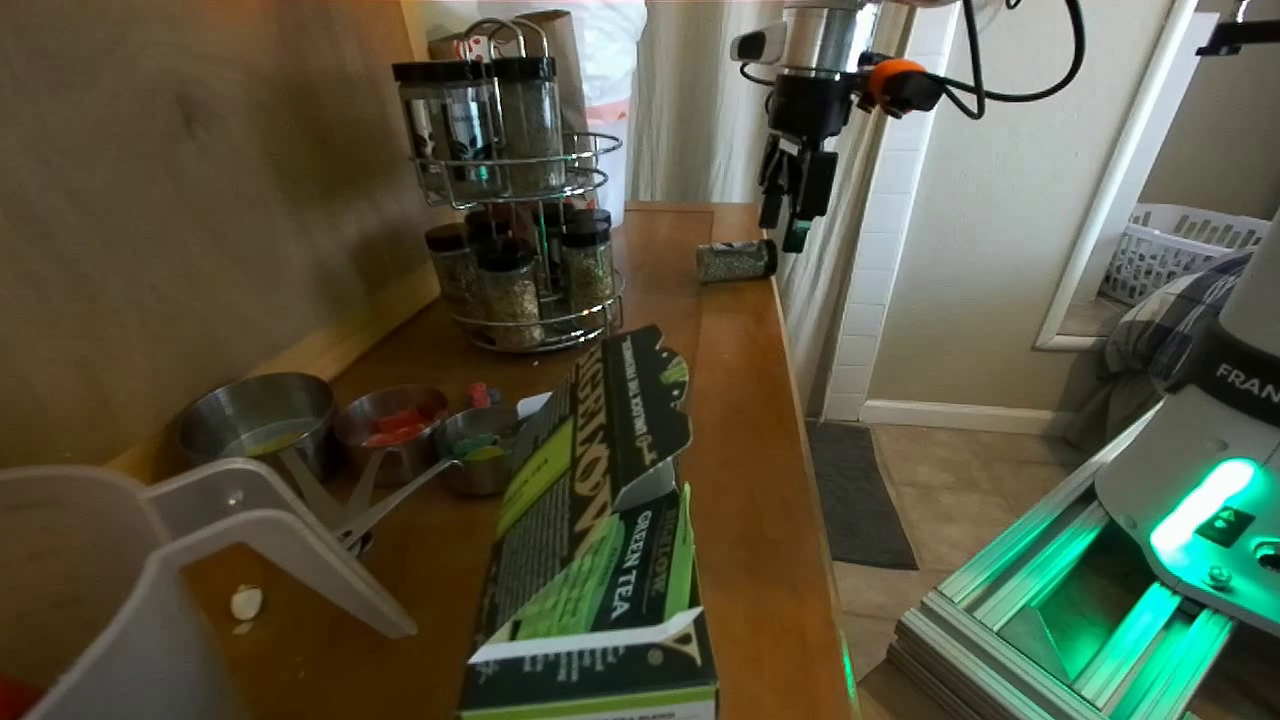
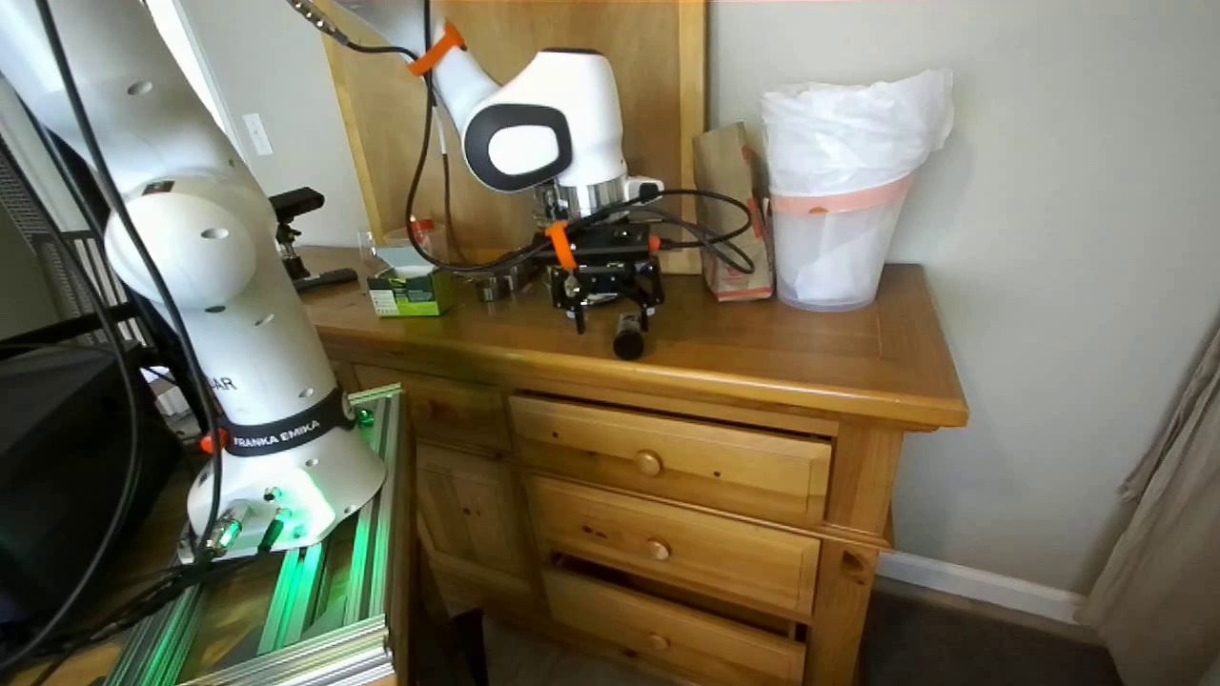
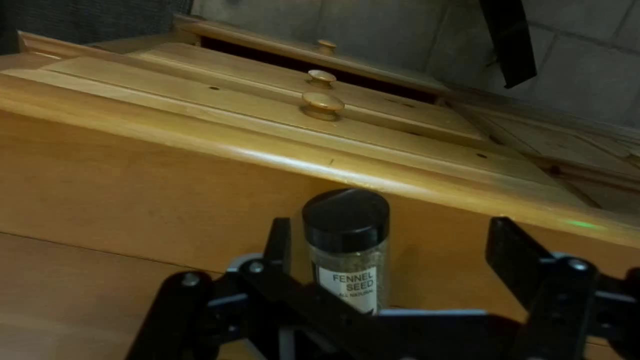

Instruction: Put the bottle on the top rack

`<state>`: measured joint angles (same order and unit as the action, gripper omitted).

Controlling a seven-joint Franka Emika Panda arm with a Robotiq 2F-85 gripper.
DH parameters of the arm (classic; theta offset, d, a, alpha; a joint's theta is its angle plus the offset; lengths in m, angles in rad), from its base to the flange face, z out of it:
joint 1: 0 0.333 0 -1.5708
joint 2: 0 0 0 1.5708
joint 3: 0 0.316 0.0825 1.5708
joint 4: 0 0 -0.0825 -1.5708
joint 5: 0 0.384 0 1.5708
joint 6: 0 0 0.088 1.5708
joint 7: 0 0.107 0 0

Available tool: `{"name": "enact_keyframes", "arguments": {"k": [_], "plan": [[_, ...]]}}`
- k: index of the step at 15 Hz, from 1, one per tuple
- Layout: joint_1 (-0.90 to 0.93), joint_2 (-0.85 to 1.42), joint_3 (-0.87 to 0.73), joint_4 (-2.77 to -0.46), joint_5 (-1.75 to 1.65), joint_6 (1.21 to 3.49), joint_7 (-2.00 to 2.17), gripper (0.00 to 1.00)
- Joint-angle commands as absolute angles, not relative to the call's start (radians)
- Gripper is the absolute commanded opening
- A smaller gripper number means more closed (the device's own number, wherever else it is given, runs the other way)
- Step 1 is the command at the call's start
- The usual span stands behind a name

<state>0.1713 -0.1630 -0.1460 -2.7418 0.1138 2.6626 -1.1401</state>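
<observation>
You are holding the black, two-fingered metal hand [image 3: 391,229] spread apart, empty, presumably lining up a pinch. At lower centre of the wrist view, the clear, cylindrical, black-lidded bottle [image 3: 347,250] is showing within that gap, lying sideways on the brown wooden bench [image 3: 125,190], lid facing the edge, so a shove could be sending it over. Upper left in an exterior view, the round chrome-wire top rack [image 1: 604,153] is carrying clear, dark-lidded jars [image 1: 448,120] upright, so yours is probably needing standing up.

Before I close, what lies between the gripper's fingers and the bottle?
In the wrist view, nothing but dresser top shows between the bottle and either finger; the gripper hides the bottle's lower end.
</observation>
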Motion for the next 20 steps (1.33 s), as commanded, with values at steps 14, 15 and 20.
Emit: {"name": "enact_keyframes", "arguments": {"k": [14,15,20], "plan": [[0.140,-0.176,-0.236,-2.743,0.592,2.677,-1.678,1.00],[0.158,-0.175,-0.265,-2.743,0.625,2.657,-1.723,1.00],[0.171,-0.154,-0.307,-2.742,0.775,2.606,-1.902,1.00]]}}
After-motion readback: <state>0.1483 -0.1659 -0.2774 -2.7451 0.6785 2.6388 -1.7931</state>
